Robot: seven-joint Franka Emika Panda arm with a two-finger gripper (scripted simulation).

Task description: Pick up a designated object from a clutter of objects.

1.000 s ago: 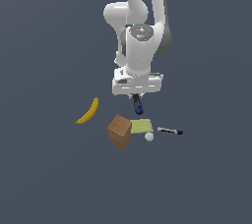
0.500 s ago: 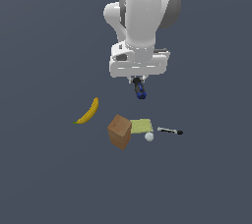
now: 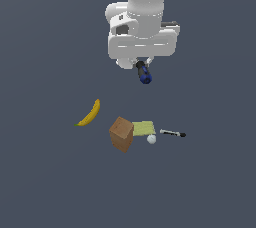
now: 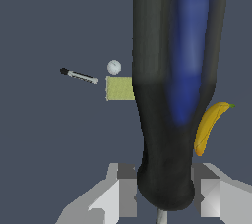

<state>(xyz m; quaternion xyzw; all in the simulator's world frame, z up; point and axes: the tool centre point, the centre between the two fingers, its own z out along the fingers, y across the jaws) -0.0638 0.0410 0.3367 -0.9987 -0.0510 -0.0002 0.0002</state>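
Screwdriver (image 4: 172, 95) — I'm gripping it by the handle end, my gripper (image 3: 143, 65) clamped tight on it, dangling high above the clutter. Below, I'm seeing the brown box (image 3: 121, 133), banana (image 3: 90, 113), yellow-green pad (image 3: 144, 128), black-and-white marker (image 3: 173, 133) and white ball (image 3: 151, 139). It's sticking out sideways from my fingers (a thin hold) — any jerk might swing it loose.

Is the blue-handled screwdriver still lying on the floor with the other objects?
No, the blue-handled screwdriver hangs clamped in the gripper, well above the brown box.
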